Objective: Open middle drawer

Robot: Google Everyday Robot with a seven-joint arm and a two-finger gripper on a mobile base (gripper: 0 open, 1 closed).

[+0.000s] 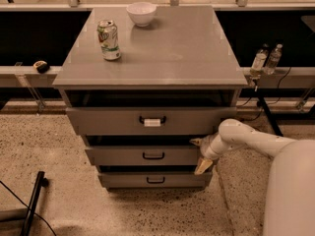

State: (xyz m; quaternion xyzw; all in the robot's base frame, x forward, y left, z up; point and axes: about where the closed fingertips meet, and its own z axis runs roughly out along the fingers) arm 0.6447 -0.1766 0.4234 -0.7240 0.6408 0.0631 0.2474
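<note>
Claw spread wide at rt end of middle drawer, fingers above & below its front.

The grey table carried a soda can, upright near its left edge, and a white bowl at its back edge, the two apart. The tool sat lower, at the middle drawer's right end, fingers spread.
</note>
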